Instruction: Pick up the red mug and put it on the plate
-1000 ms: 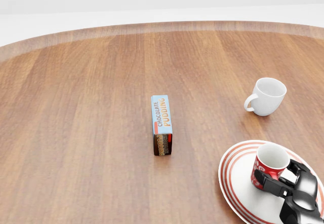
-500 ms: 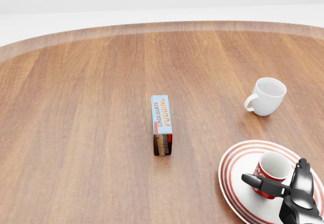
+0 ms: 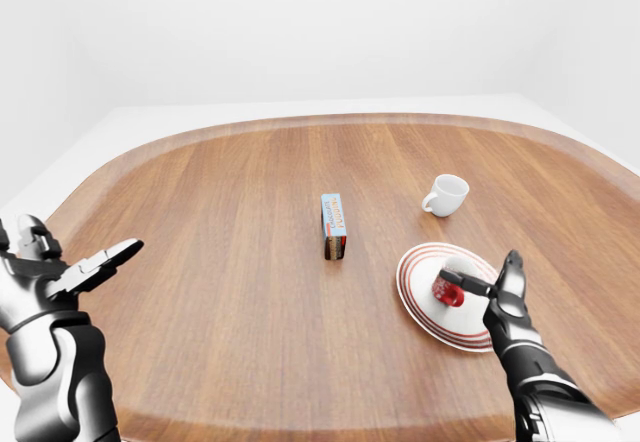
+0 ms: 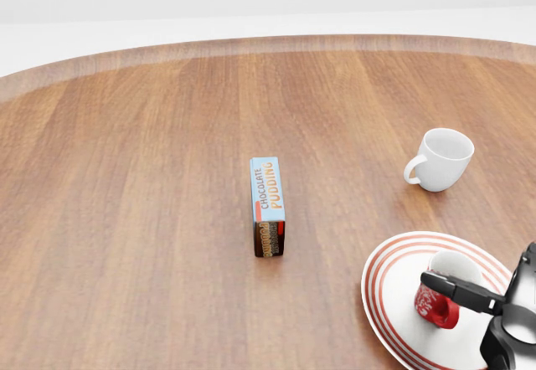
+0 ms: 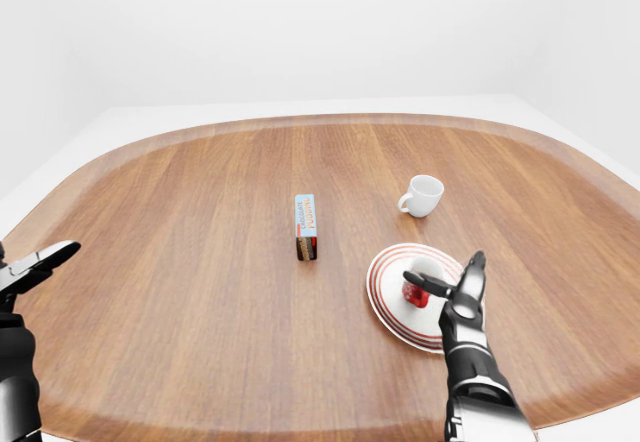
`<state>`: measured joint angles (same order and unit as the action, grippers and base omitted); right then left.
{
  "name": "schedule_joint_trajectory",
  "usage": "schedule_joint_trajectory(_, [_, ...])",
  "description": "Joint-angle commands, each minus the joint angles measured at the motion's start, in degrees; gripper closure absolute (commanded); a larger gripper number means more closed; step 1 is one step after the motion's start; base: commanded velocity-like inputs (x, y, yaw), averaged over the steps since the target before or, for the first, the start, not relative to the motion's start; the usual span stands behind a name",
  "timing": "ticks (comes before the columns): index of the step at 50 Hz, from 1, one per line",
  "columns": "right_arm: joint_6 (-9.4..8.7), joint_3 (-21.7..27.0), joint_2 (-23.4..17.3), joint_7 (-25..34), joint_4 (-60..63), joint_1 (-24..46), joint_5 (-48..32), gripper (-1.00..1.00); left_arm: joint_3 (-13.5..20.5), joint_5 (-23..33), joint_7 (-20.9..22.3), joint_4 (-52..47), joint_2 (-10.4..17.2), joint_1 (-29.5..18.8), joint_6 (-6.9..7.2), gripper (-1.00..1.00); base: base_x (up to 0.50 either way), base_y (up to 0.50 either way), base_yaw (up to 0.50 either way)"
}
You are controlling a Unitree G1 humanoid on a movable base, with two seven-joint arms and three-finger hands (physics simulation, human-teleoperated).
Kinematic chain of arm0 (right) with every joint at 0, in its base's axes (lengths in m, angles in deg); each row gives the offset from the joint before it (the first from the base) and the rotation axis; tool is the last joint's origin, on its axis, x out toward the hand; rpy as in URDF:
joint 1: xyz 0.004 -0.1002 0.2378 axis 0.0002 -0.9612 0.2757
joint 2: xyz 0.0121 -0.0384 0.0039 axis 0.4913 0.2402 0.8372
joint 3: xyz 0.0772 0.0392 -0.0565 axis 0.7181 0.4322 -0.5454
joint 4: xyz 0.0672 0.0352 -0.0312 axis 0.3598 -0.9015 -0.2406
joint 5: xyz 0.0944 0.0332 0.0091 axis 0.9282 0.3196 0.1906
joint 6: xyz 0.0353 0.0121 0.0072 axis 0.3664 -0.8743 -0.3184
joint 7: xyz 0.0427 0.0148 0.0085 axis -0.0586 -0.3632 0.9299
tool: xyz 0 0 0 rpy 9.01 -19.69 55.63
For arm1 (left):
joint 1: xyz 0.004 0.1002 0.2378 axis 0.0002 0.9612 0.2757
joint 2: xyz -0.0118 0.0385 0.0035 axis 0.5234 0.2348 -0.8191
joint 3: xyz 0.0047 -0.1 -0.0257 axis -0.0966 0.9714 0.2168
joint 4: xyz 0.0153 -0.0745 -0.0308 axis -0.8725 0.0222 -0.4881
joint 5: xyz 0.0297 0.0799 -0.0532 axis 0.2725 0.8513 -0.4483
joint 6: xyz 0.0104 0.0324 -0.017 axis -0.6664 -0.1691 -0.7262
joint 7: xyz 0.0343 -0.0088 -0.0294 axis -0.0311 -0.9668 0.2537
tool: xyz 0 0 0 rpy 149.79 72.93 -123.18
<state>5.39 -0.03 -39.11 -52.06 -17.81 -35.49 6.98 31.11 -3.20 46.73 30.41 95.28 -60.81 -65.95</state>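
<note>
The red mug with a white inside sits on the white plate with red rings, at the lower right of the head view. My right hand is open just right of the mug. One finger reaches across the mug's side and the others point up, away from it. No fingers close round the mug. My left hand is open and empty at the far left of the left-eye view, beside the table's edge.
A chocolate pudding box lies near the middle of the round wooden table. A white mug stands above the plate, apart from it. The table's raised rim curves along the top.
My right hand has opened and let go of the red mug, then drawn back to the right. The mug now rests tipped on the plate.
</note>
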Motion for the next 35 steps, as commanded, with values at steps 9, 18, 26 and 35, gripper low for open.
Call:
schedule_joint_trajectory(9, [-10.0,21.88,0.42,1.78,78.71,-21.4,1.39,-1.0,0.1,0.05,-0.29,-1.0,-0.03,-0.03,0.0,-1.0,0.0,0.0,0.0])
schedule_joint_trajectory(18, [-10.0,34.81,-0.23,6.47,99.1,-21.77,8.19,-1.0,0.06,0.15,-0.38,-1.15,-0.05,-0.14,0.0,-1.0,0.0,0.0,0.0])
schedule_joint_trajectory(26, [-10.0,37.69,-0.81,7.02,100.85,-22.03,10.55,-1.0,0.08,0.13,-0.27,-0.82,0.02,-0.17,0.0,-1.0,0.0,0.0,0.0])
schedule_joint_trajectory(35, [-10.0,36.63,-0.13,7.28,98.78,-22.4,10.3,-1.0,0.03,0.11,-0.29,-0.69,0.15,-0.2,0.0,-1.0,0.0,0.0,0.0])
